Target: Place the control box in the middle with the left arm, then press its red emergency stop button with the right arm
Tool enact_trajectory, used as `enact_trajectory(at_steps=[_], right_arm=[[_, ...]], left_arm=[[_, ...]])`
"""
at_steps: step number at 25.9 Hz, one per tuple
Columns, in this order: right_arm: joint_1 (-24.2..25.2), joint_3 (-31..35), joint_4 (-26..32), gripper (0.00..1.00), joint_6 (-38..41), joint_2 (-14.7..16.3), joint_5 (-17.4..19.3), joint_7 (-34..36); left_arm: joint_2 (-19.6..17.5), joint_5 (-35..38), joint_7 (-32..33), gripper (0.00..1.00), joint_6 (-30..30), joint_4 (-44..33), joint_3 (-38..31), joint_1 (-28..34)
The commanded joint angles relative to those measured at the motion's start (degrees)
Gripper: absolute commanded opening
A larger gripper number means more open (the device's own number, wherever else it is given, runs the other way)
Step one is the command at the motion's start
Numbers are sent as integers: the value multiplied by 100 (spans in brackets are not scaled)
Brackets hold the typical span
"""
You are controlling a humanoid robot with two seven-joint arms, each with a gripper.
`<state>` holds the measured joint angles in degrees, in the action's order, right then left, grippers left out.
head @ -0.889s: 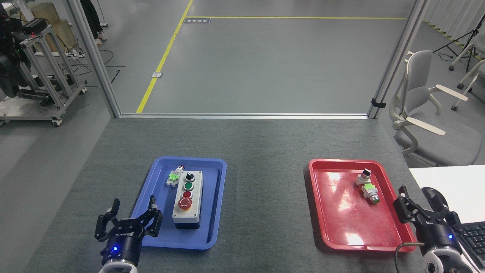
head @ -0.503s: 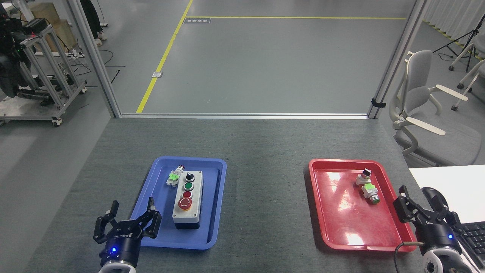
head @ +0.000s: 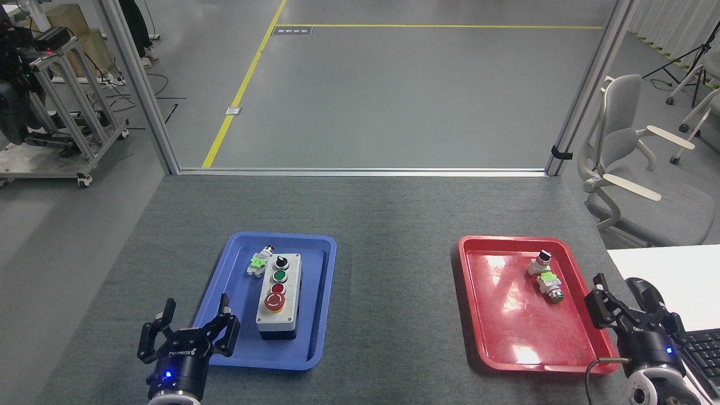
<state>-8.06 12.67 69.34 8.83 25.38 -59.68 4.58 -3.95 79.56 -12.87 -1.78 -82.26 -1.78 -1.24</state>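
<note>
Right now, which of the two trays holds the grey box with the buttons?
The blue tray, on the left. The control box stands in it beside one small switch part; the red tray holds only two loose switch parts.

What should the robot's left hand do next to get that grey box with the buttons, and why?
Probably reach forward and to the right over the box. The left gripper hangs open at the near left corner of the blue tray, holding nothing, and the control box still sits inside that tray, not on the bare mat between the trays. Its fingers must straddle the box before any lift.
</note>
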Motion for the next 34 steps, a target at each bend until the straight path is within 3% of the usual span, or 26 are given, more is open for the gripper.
enact_trajectory(at_steps=[1, 12, 18, 34], right_arm=[[-11, -10, 0, 100, 5, 2, 0, -1], [-11, -2, 0, 100, 5, 2, 0, -1], [-11, 7, -17, 100, 365, 2, 0, -10], [-47, 16, -26, 100, 321, 2, 0, -10]], left_arm=[[8, 16, -14, 99, -24, -44, 20, 45], [-458, 7, -49, 99, 20, -27, 266, 238], [-432, 16, -67, 99, -7, -141, 266, 194], [-414, -55, -49, 100, 274, -282, 353, 221]])
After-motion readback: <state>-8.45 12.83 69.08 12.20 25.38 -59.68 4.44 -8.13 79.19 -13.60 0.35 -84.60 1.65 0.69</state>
